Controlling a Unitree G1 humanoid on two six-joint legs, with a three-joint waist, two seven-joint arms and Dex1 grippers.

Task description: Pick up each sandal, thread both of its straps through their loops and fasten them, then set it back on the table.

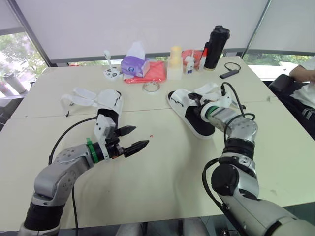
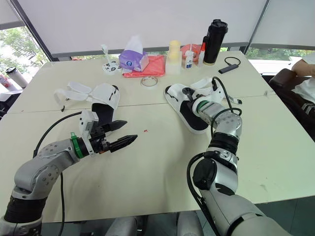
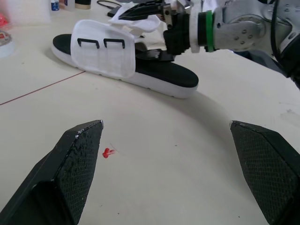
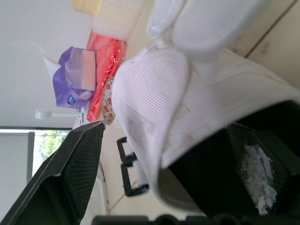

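On the pale rectangular table (image 1: pixel 162 196), both sandals are lying flat with their straps undone, so no fastening is done yet.

The right-hand white sandal with the black footbed (image 1: pixel 203 128) is lying across the table's seam. The right gripper (image 1: pixel 195 102) is reaching into it at the strap end, likely because the loose white straps (image 1: pixel 209 90) have to be gathered before they can go through the two black rectangular loops (image 3: pixel 101 43) on the outer flap. In the right wrist view its claw is standing wide, with the ribbed white flap (image 4: pixel 154 93) lying between the fingers. I cannot tell whether either pad is touching the fabric.

The left gripper (image 1: pixel 140 136) is hovering low over bare table, claw spread wide and holding nothing. It is pointing towards that sandal, probably waiting to steady it.

The second white sandal (image 1: pixel 109 102) is resting just beyond the left wrist, its straps (image 1: pixel 81 97) splayed out to the side.

From the head cameras, one right finger is showing above the flap. In the right wrist view, one dark finger is blending into the black footbed. A person's sleeve (image 1: pixel 305 73) is being cut off at the table's far right edge.
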